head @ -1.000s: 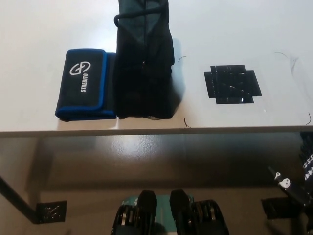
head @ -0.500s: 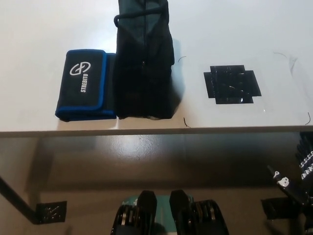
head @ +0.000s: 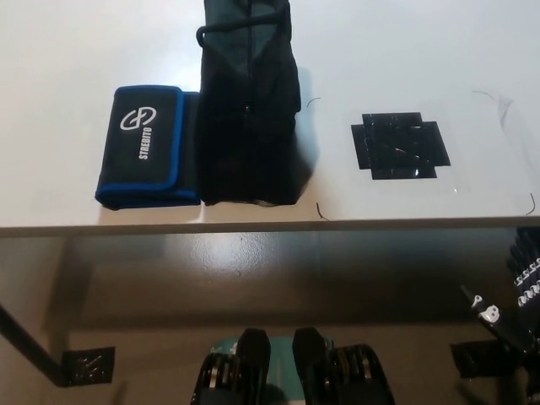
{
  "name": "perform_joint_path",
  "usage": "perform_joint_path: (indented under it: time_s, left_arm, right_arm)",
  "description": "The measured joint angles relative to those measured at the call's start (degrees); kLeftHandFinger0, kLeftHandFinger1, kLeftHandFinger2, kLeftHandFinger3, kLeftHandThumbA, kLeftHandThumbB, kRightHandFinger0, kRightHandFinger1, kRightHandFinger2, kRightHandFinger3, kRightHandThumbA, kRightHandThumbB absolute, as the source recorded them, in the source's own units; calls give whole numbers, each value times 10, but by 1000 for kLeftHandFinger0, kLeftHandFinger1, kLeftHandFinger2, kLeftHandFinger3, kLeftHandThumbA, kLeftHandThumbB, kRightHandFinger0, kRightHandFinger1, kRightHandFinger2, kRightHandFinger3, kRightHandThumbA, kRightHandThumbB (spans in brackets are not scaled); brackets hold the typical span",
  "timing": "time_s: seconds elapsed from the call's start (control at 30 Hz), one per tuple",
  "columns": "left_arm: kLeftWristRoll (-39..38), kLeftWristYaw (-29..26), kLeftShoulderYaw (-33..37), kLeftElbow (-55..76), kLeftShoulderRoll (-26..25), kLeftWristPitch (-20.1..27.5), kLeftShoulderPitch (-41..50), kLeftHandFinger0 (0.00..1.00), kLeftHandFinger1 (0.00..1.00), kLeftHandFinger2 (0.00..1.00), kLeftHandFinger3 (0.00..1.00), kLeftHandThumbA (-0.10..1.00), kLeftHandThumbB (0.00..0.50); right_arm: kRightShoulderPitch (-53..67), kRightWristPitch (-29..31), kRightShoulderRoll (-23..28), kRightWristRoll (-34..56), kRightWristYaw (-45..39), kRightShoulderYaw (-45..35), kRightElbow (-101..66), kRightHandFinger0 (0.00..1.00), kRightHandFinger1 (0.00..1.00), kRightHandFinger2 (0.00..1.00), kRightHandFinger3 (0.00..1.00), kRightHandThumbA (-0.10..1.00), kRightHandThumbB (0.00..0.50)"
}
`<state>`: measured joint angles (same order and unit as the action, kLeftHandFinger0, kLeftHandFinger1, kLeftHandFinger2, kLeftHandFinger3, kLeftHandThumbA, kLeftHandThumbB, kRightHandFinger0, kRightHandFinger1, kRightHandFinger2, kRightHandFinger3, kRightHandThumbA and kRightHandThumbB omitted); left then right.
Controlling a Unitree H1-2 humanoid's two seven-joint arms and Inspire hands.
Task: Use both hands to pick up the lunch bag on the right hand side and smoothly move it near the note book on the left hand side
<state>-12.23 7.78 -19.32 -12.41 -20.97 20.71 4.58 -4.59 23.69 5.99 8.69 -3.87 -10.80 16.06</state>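
Right hand point(head: 525, 283): black, at the near right edge below the table point(head: 405, 51) rim, mostly cut off; finger state cannot be determined. Left hand: out of view. Black tape cross point(head: 401, 145): on the table, right of centre. Lunch bag point(head: 249, 110): black, centre-left, touching the blue-edged notebook point(head: 143, 145) on its left.

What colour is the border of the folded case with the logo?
Blue, around a black face; the case shows clearly in the head view.
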Motion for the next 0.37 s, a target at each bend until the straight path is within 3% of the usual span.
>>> perform_joint_path:
  time_s: [0.37]
  left_arm:
    - [-9,8,0,0,-1,-4,-1,1000,1000,1000,1000,1000,293]
  right_arm:
    - [-6,0,2,5,-4,1,2,1000,1000,1000,1000,1000,115]
